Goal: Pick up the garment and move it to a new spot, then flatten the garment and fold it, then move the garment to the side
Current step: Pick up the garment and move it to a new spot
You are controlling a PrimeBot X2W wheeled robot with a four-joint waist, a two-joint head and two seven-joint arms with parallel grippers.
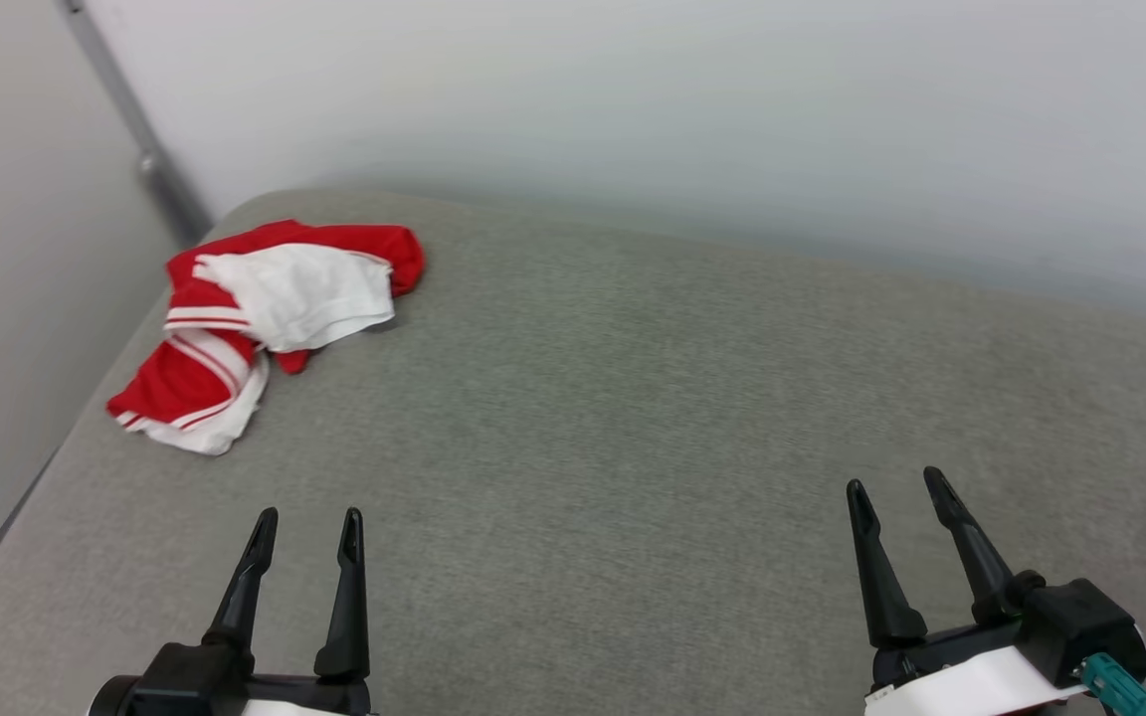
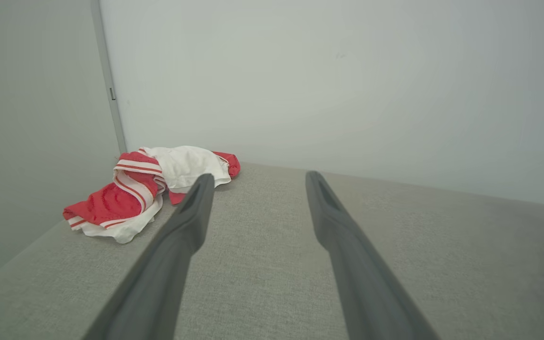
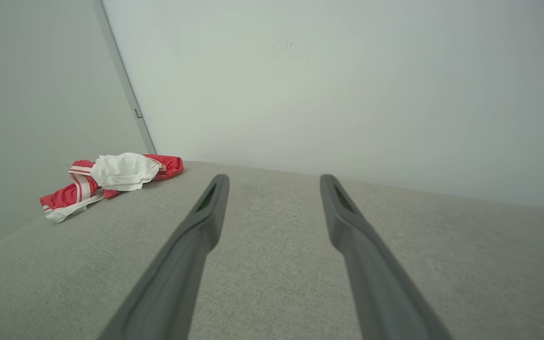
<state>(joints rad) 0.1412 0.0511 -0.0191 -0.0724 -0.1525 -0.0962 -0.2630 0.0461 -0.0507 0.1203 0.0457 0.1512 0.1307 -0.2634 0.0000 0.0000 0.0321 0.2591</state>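
Left hand (image 1: pixel 309 515): both dark fingers (image 1: pixel 344 597) spread apart, gap bare, nothing held. The left wrist view confirms this for the left hand (image 2: pixel 259 175), with only grey cloth showing between the two fingers. The tips do not touch the cloth.

Right hand (image 1: pixel 894 479): fingers parted about as much, also holding nothing. Its wrist view shows the right hand (image 3: pixel 275 177) with the same bare gap. It carries a white band and a teal part at its base.

Both hands are over a grey fabric-covered surface (image 1: pixel 633 398) with a rounded far corner.

Garment (image 1: pixel 265 308): lies ahead of the left hand and a little to its left, well apart from the fingertips. It is much further from the right hand, far off to that hand's left. It sits crumpled in a heap near the far left corner of the surface, with the white lining turned up on top, red cloth around it and striped trim at the near end. No lettering is visible. In the left wrist view the garment (image 2: pixel 149 184) is just past the left fingertip. In the right wrist view the garment (image 3: pixel 111 174) is well left of both fingers.

Beyond the garment there is a pale wall (image 1: pixel 633 99) with a grey vertical strip (image 1: pixel 125 119) at the corner.
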